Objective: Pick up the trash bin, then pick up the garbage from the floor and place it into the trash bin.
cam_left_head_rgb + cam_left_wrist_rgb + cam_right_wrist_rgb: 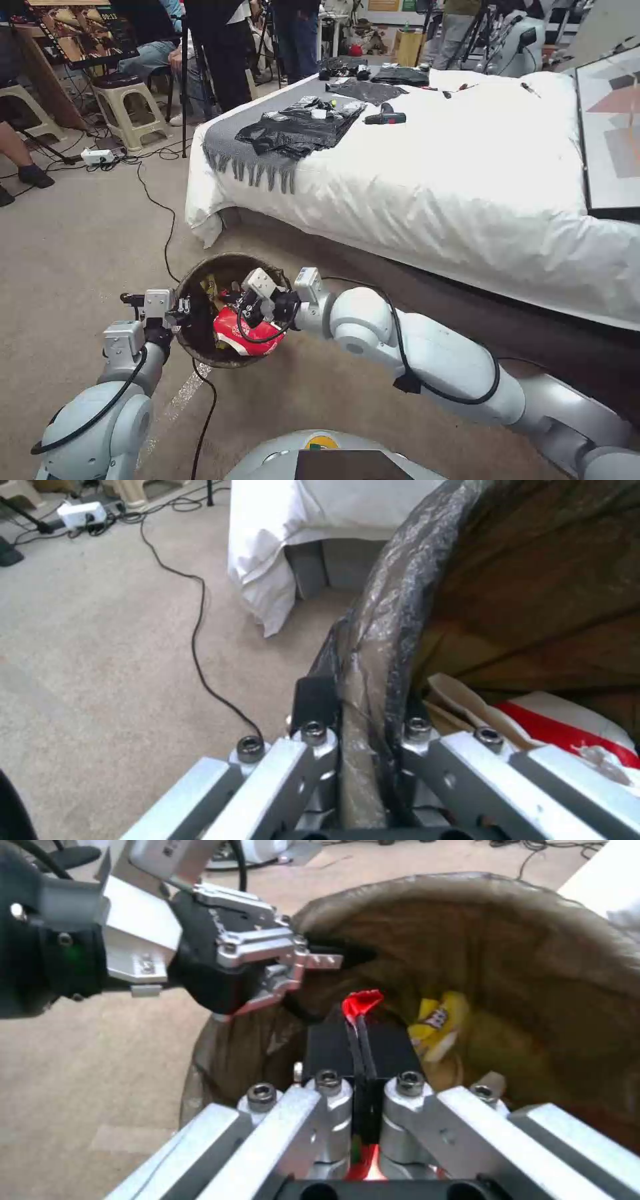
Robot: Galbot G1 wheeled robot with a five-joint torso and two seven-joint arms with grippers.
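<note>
With your left gripper [363, 715] clamping the bag-lined round trash bin's [200, 273] rim, release your right gripper's [360, 1027] pinched crushed red-and-white paper cup [248, 331] well inside.

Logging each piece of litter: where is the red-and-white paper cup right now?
In the head view the red-and-white paper cup hangs over the trash bin, pinched in the right tool; the left tool grips the bin's rim.

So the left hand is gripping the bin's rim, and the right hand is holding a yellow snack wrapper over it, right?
Not quite. The left hand does grip the rim of the trash bin, but the right hand is clamped on a crushed red-and-white paper cup, as the head view shows. The yellow wrapper already lies inside the bin.
</note>
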